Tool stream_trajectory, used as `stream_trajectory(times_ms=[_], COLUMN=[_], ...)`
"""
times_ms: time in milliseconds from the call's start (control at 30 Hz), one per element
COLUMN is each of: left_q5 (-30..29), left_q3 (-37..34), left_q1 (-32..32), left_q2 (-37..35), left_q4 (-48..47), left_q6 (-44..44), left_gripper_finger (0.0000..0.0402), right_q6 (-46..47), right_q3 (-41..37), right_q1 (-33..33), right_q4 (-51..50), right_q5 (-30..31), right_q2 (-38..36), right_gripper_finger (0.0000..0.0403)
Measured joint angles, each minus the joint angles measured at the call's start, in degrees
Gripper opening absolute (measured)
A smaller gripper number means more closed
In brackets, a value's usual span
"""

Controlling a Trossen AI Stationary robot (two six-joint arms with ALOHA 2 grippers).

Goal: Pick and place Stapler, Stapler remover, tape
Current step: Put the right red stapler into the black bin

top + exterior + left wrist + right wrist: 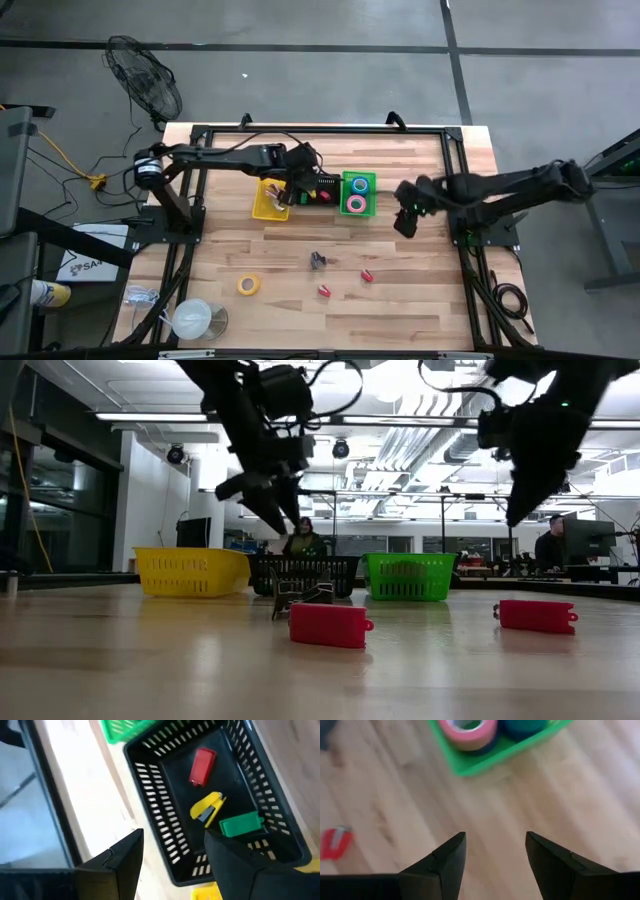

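We see three bins in a row at the middle of the table: a yellow bin, a black bin and a green bin. The black bin already holds three staplers, a red stapler, a yellow stapler and a green stapler; the green bin holds a pink tape roll and a blue tape roll. We judge the sorting partly done. Left on the open wood are a yellow tape roll, a dark stapler remover and two small red staplers, one nearer the table's front edge than the other. The left gripper hangs over the black bin with its fingers parted and nothing between them; the right gripper hovers beside the green bin, fingers half open and empty. We note ample bare wood around each remaining piece, all well apart from one another and clear of the table's edges. A white roll sits near the front left corner, away from the work.
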Motion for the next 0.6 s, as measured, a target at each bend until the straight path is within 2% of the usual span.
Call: stream_trajectory(times_ms=[133, 267, 433, 600], left_q5=[0.0, 0.1, 0.6, 0.0], left_q3=[0.0, 0.0, -0.1, -2.9], left_q1=[-0.6, -0.8, -2.7, -6.6], left_q2=[-1.7, -3.5, -5.6, -9.7], left_q4=[-2.2, -5.9, -10.3, -10.2], left_q6=[1.2, 1.3, -0.2, -1.0], left_gripper_finger=[0.0205, 0.0205, 0.0205, 0.0205], right_q6=[10.4, 16.3, 22.0, 27.3], right_q3=[-4.8, -10.5, -14.9, -14.7], right_q1=[8.7, 16.7, 25.5, 34.1], right_q4=[7.7, 20.8, 32.1, 36.0], right_q5=[1.4, 4.5, 12.0, 20.4], right_q2=[0.0, 0.1, 0.4, 4.6], right_gripper_finger=[0.0197, 0.0197, 0.0197, 0.0197])
